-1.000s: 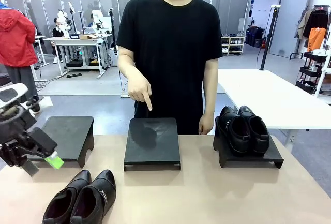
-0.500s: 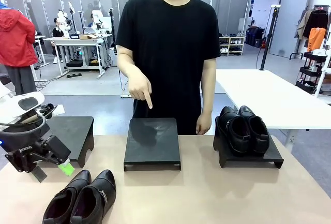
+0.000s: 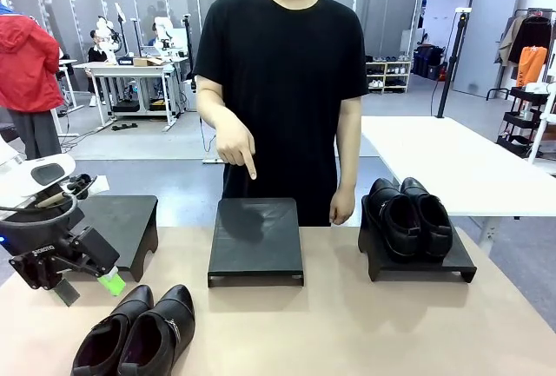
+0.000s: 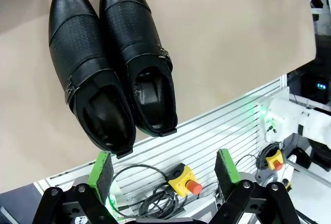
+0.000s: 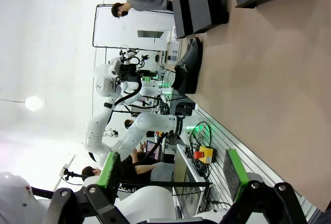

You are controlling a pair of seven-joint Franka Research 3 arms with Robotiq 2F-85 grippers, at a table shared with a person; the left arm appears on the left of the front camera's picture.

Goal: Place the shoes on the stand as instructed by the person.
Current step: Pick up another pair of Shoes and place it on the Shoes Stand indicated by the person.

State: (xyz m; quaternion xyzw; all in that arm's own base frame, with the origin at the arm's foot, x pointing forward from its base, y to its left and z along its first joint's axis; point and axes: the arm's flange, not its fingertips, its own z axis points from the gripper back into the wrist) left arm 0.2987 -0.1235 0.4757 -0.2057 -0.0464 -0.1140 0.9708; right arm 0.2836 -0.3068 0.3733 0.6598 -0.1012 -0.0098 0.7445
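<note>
The buckled pair of black shoes (image 3: 135, 334) lies side by side at the table's front left, toes away from me. My left gripper (image 3: 87, 289) hangs open just above and left of them. In the left wrist view the same pair (image 4: 111, 63) sits ahead of the spread green pads (image 4: 101, 169), nothing between them. The plain pair (image 3: 408, 215) rests on the right stand (image 3: 460, 265). The person's hand (image 3: 234, 143) points a finger down at the bare middle stand (image 3: 256, 237). My right gripper (image 5: 171, 167) is open and holds nothing, with the buckled pair (image 5: 187, 69) far off.
A third black stand (image 3: 122, 224) sits at the back left, right behind my left arm. The tan table (image 3: 347, 324) has free room at the front middle and right. A stand (image 5: 194, 6) shows across the table in the right wrist view.
My left arm has swung down and to the right, closer to the buckled pair, then stopped. The person keeps pointing at the middle stand.
</note>
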